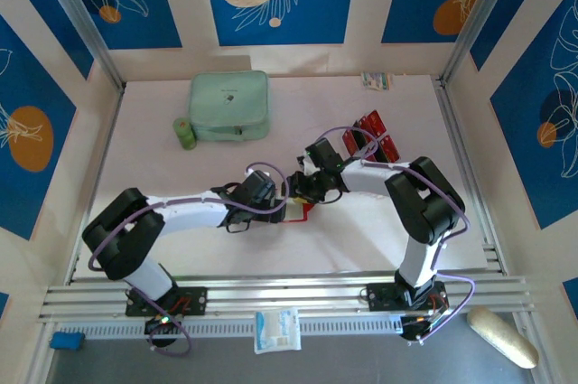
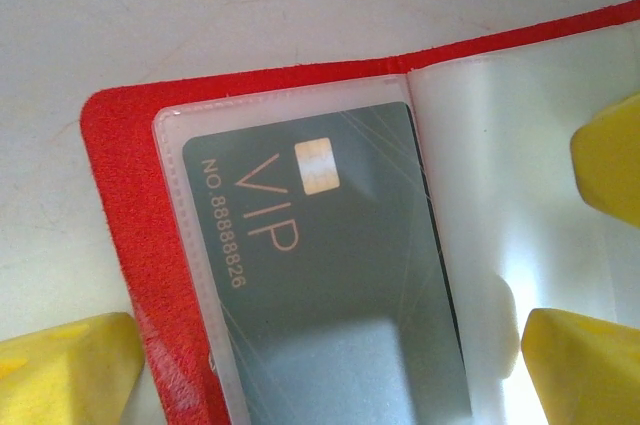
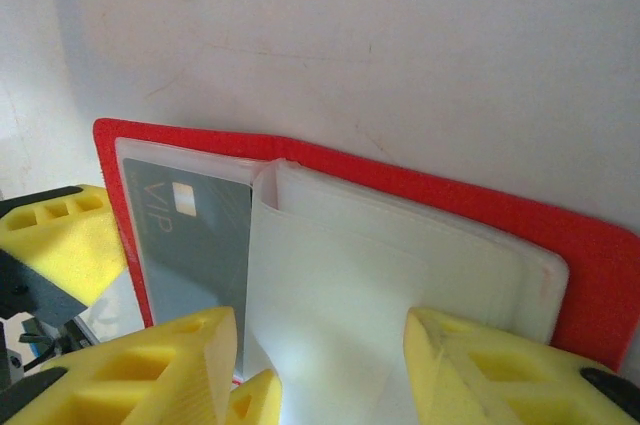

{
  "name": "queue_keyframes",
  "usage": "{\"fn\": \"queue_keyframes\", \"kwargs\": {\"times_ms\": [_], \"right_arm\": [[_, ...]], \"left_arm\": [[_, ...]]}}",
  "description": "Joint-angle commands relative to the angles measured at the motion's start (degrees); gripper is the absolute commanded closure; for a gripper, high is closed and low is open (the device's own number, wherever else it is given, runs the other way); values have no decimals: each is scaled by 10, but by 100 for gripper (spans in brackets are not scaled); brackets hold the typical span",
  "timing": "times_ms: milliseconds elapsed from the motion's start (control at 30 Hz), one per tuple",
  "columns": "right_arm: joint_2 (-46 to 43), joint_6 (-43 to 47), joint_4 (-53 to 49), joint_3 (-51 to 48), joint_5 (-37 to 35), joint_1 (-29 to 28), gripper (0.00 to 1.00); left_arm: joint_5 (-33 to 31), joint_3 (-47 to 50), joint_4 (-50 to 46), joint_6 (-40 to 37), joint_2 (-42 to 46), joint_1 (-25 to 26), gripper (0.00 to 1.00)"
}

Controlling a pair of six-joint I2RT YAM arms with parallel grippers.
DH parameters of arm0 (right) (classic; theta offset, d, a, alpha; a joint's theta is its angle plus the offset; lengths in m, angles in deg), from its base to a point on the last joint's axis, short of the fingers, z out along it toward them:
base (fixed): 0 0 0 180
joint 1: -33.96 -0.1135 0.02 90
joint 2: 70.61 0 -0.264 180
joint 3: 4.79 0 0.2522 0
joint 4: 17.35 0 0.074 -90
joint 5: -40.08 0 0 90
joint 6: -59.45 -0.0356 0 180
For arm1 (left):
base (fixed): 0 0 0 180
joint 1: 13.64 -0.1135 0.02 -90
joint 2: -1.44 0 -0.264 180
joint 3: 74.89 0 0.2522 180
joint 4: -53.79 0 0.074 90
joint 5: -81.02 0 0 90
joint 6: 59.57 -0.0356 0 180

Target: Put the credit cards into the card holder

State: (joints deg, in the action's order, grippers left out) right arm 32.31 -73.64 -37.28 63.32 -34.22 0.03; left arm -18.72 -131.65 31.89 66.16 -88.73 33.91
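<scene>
The card holder (image 2: 120, 245) lies open on the table, a red wallet with clear sleeves (image 3: 380, 275). A grey credit card (image 2: 330, 275) marked VIP sits inside its left sleeve. My left gripper (image 2: 320, 380) is open, its yellow fingers (image 2: 60, 375) straddling that half of the wallet. My right gripper (image 3: 320, 375) is open, with a loose clear sleeve lying under its fingertips (image 3: 480, 370). From above, both grippers (image 1: 282, 205) (image 1: 302, 189) meet over the card holder (image 1: 301, 212) at the table's middle. More red credit cards (image 1: 370, 135) stand behind the right arm.
A mint-green case (image 1: 229, 106) and a small green roll (image 1: 184, 133) sit at the back left. A small packet (image 1: 377, 80) lies by the back wall. The table's near half (image 1: 298, 253) is bare white.
</scene>
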Motion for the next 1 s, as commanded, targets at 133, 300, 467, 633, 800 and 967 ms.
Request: {"fn": "queue_keyframes", "kwargs": {"times_ms": [133,300,467,633,800,967], "right_arm": [[27,-14,14,-5,25,6,50],[26,-18,19,-4,35,7,50],[21,-23,23,-6,38,10,49],[9,-22,25,-13,35,11,45],[1,-25,29,-24,31,14,42],[5,-27,29,-23,31,14,42]], "left_arm": [[-24,21,-19,10,15,3,1],[-26,27,-17,12,17,3,1],[-31,31,-16,13,19,2,1],[-32,36,-14,14,18,3,1],[-33,40,-11,15,16,3,1],[-34,41,-11,15,18,3,1]]}}
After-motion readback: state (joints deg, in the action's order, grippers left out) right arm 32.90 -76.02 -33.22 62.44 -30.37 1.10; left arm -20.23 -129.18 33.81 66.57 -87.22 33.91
